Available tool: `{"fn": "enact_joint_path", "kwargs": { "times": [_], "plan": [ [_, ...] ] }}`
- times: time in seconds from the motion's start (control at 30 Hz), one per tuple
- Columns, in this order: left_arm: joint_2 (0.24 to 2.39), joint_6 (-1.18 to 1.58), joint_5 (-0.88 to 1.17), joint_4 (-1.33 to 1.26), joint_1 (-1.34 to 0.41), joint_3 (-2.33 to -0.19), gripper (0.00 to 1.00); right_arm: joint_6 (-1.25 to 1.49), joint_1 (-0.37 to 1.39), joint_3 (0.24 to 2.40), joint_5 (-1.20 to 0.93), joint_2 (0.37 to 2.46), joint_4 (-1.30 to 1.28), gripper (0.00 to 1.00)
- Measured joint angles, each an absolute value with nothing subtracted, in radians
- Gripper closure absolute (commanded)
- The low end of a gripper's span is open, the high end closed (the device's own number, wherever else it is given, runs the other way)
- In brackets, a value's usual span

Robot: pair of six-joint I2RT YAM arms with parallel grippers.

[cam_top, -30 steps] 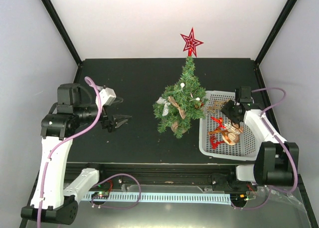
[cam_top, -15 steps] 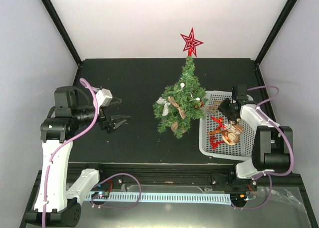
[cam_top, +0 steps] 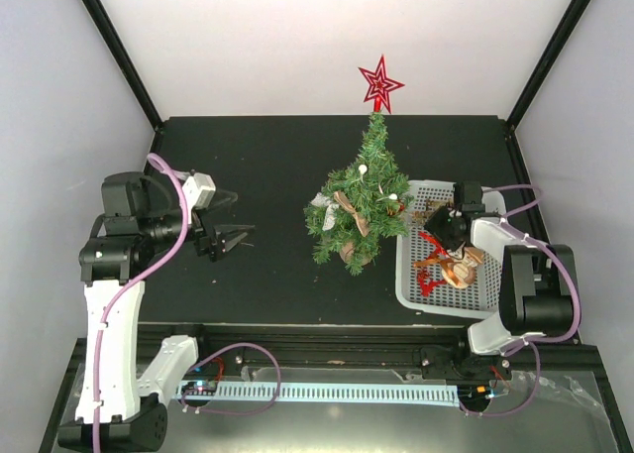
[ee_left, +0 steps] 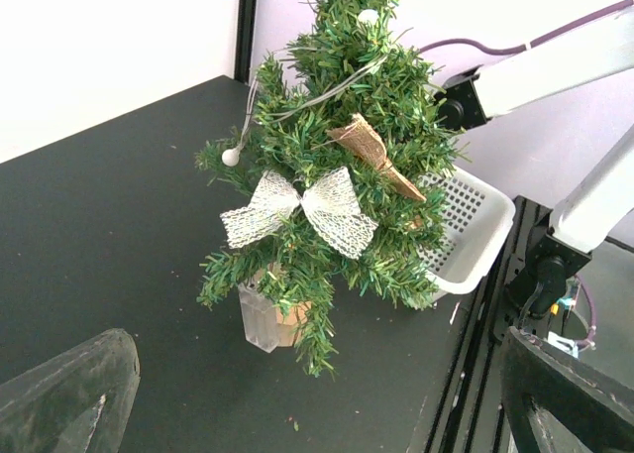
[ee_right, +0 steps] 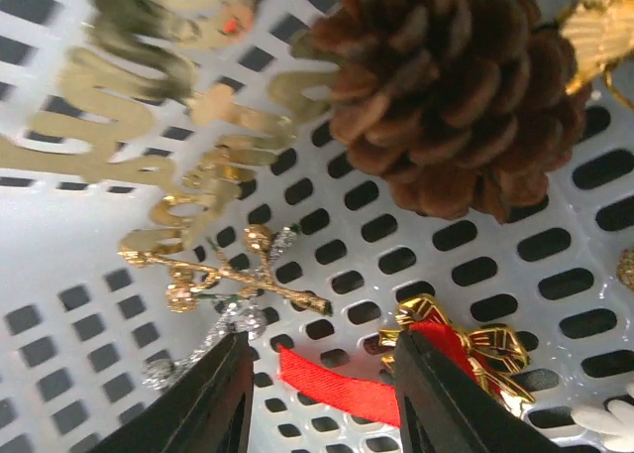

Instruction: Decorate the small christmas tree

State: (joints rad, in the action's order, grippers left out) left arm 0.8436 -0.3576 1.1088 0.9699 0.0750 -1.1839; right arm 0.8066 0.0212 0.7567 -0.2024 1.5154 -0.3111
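From above, the small christmas tree point(cam_top: 359, 210) stands upright on the black desk point(cam_top: 267, 166), a little right of the middle, with a red star point(cam_top: 379, 81) on its tip. Just right of it is a white basket point(cam_top: 448, 304) of ornaments. The left claw point(cam_top: 236, 237) hovers over the desk well left of the tree, pointing toward it, wide open and holding nothing. The right claw point(cam_top: 443, 225) reaches down into the far part of the basket. The left wrist camera shows the tree between its spread fingers point(ee_left: 59, 394), carrying a white lace bow point(ee_left: 302, 210), a tan ribbon point(ee_left: 374, 151) and a white bead point(ee_left: 230, 157). The right wrist camera shows its fingers point(ee_right: 198, 403) partly open, gripping nothing, just above the basket floor. A red ribbon point(ee_right: 332, 384) lies in the gap between them. A red-and-gold bow point(ee_right: 456, 344), a gold twig point(ee_right: 223, 270) and a brown pine cone point(ee_right: 446, 96) lie beyond.
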Motion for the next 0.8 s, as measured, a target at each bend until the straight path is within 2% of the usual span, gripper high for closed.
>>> {"fn": "enact_joint_path", "kwargs": {
  "times": [0.43, 0.8],
  "plan": [
    [0.831, -0.339, 1.125, 0.951, 0.086, -1.173, 0.01, 0.879, 0.021, 0.741, -0.199, 1.546, -0.238, 0.63],
    [0.830, -0.339, 1.131, 0.948, 0.086, -1.167, 0.01, 0.900, 0.022, 0.699, -0.204, 1.559, -0.141, 0.69]
  ]
}}
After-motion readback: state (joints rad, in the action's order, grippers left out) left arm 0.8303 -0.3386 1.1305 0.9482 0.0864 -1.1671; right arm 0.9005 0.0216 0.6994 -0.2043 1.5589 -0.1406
